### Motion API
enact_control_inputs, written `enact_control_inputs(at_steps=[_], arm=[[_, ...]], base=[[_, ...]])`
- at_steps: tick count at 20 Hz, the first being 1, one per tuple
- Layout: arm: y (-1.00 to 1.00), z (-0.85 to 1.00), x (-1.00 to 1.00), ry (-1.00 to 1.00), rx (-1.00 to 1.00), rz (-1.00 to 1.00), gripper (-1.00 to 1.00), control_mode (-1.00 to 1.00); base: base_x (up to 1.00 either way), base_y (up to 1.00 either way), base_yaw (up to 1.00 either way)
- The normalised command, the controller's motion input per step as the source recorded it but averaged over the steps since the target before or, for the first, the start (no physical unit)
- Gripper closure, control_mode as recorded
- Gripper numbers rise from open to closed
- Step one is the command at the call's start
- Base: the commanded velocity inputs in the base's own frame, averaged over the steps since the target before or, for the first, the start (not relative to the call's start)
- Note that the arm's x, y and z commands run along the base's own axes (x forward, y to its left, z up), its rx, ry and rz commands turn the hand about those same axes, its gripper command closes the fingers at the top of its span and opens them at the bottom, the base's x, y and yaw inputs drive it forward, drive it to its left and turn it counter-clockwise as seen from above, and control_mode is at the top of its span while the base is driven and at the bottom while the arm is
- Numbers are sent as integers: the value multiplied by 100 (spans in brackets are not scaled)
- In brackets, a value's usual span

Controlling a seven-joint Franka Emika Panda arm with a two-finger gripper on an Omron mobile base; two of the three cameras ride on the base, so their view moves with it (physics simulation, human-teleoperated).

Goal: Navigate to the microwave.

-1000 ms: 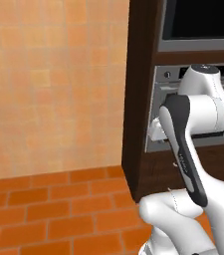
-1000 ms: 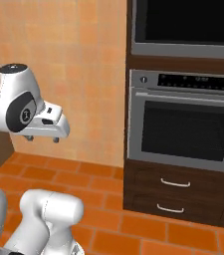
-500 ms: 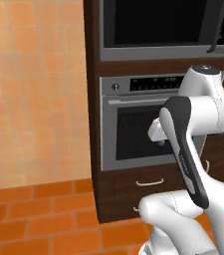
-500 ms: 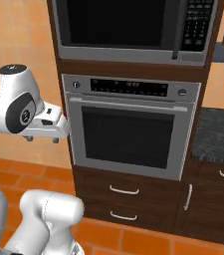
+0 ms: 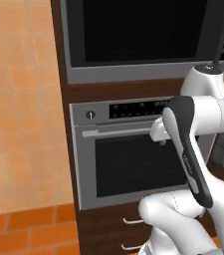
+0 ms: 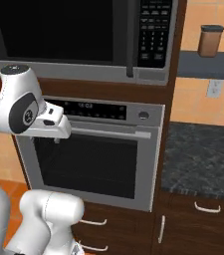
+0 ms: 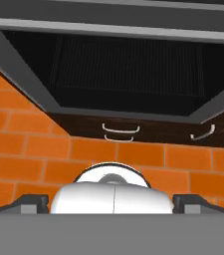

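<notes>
Dark wood cabinetry filled the kitchen wall ahead, with orange-tan tiling beside it at 9 o'clock in the left base view. Built into the top of the cabinet column was the microwave point(image 6: 83, 37), its wide black door taking up the upper part of the right base view from 10 to 12 o'clock and its keypad point(image 6: 155, 32) at 1 o'clock. Directly below it sat a steel wall oven point(image 6: 91, 154) with a dark glass window, and under that were drawers point(image 6: 96, 234) with curved silver pulls. At 3 o'clock in the right base view lay a dark speckled counter point(image 6: 203, 162), and above it a brown canister point(image 6: 210, 41) stood on a shelf. Orange brick flooring point(image 5: 29, 229) ran along the bottom.

The white arm was folded in front of the oven, its gripper point(image 5: 159, 134) level with the oven's handle at 3 o'clock in the left base view. Its fingers stood wide apart.
</notes>
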Motion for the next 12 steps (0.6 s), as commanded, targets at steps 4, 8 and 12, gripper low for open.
enact_control_inputs(at_steps=[4, 8, 12], arm=[[0, 0, 0, 0, 0, 0, -100, 100], [0, 0, 0, 0, 0, 0, -100, 100], [0, 0, 0, 0, 0, 0, -100, 100]], base=[[63, -15, 0], [44, -16, 0], [10, -14, -2]])
